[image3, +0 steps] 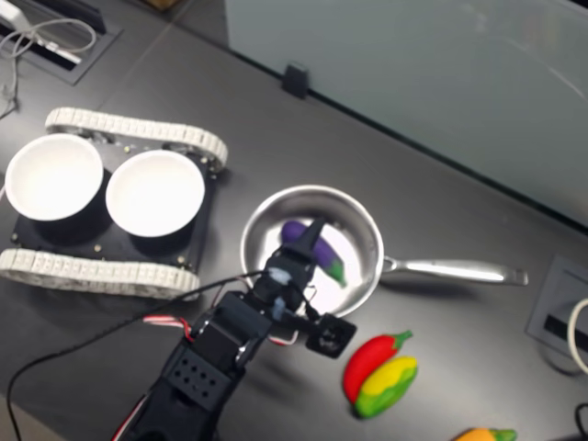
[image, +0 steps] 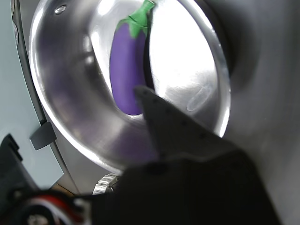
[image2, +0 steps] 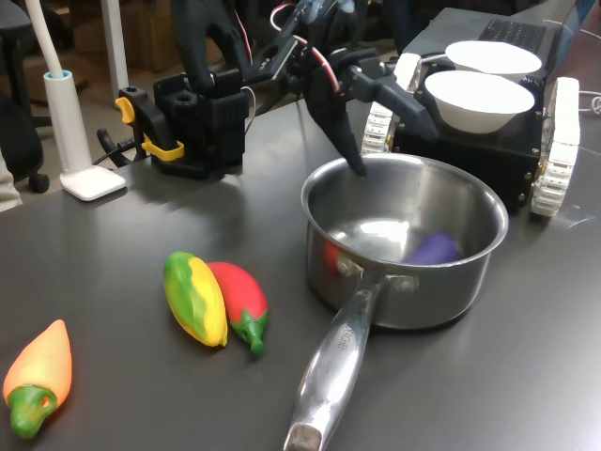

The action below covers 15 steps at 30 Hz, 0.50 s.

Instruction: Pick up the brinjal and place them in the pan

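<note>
The gripper is hanging over the far rim of the pan in the first exterior view, its dark pointed finger aiming down toward the inside wall. In the wrist view 1 dark finger is showing, crossing in front of the lower end of the brinjal, and the jaws are standing wide open. Nothing appears to be held: the brinjal is lying on the pan floor, stem cap pointing away from the finger, apart from the gripper as far as the second exterior view shows.

So the placing step looks done or nearly done, and the step in hand is judged to be the release and retreat. To do it well, the arm should be lifting straight up out of the pan before swinging aside, since the fingertip is sitting close to the steel rim and a sideways sweep could be knocking the pan or dragging the toy back out.

Beside the pan's long handle, the yellow-green toy vegetable and the red toy pepper are lying touching each other, and an orange toy carrot is lying near the first exterior view's left edge. Behind the pan, 2 white bowls are resting on a tracked rover.
</note>
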Available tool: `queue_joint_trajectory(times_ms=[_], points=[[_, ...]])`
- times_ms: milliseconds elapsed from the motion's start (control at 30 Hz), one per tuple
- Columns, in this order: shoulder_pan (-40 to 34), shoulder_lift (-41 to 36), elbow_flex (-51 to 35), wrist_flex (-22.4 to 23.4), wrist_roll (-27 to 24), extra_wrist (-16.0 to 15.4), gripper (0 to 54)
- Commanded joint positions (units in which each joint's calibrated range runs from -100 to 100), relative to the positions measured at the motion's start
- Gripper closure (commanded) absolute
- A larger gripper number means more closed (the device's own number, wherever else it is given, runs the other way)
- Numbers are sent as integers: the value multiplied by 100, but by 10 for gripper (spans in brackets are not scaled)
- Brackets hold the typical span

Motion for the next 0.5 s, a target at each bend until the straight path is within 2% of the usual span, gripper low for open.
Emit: queue_joint_trajectory(times_ms=[0, 167, 267, 300, 367, 467], points=[[-66, -559, 65, 27, -24, 115, 58], [72, -786, 56, 10, 54, 141, 68], [244, -938, -8, -135, 88, 141, 110], [336, -997, -35, -229, 107, 141, 150], [439, -1124, -35, -442, 151, 141, 267], [473, -1301, -72, -612, 151, 132, 375]])
